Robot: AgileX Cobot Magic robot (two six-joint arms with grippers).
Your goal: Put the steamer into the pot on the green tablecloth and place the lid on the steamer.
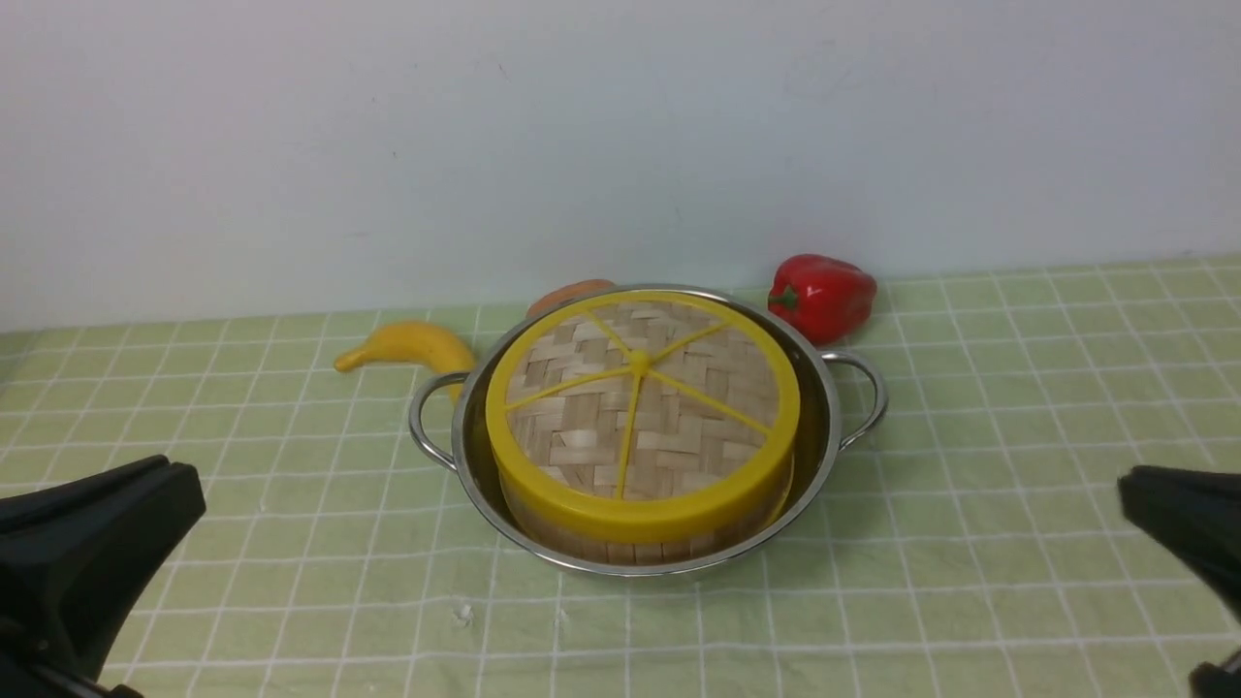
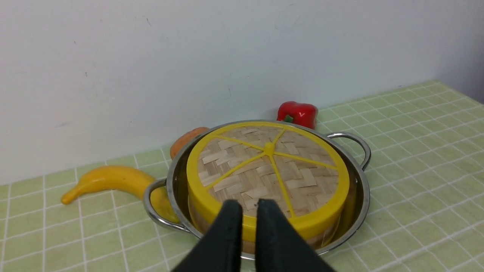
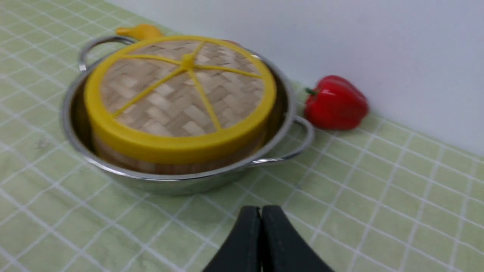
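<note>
The shiny pot [image 1: 824,427] stands mid-way across the green tablecloth [image 1: 1018,436]. The steamer [image 1: 630,553] sits inside it, only a strip of its bamboo wall showing. The lid [image 1: 640,407], woven with yellow rim and spokes, lies flat on the steamer. In the left wrist view my left gripper [image 2: 249,206] hovers before the lid [image 2: 264,170], a narrow gap between its fingers, holding nothing. My right gripper [image 3: 261,209] is over bare cloth short of the pot [image 3: 170,185], fingers pressed together and empty. In the front view both arms sit low at the near corners.
A yellow banana [image 1: 407,346] lies left of the pot, near its left handle. A red bell pepper [image 1: 822,296] rests behind the pot on the right, by the white wall. An orange object [image 1: 567,294] peeks out behind the pot's far rim.
</note>
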